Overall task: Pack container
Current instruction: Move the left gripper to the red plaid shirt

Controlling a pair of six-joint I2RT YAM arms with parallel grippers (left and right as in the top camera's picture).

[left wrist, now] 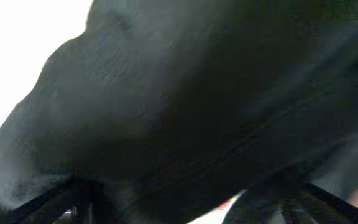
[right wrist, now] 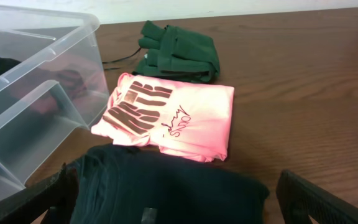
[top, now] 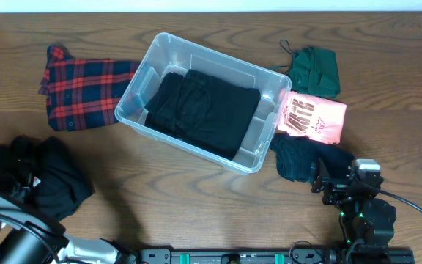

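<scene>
- Container (top: 134,94) sits mid-table, slightly skewed. A folded black garment (top: 204,106) lies flat inside and covers most of the floor, so more can probably stack on top.
- Waiting on the table (top: 196,213): red plaid shirt (top: 79,92) left of the container, green garment (top: 315,70) and pink printed shirt (right wrist: 179,115) to its right, all close enough for short carries.
- Right fingers (right wrist: 319,199) are spread wide, low over a dark folded garment (right wrist: 166,186) beside the container's corner, parked still.
- Left fingers (left wrist: 48,202): black cloth (top: 50,180) fills the wrist view, but they are open and do not pinch it.
</scene>
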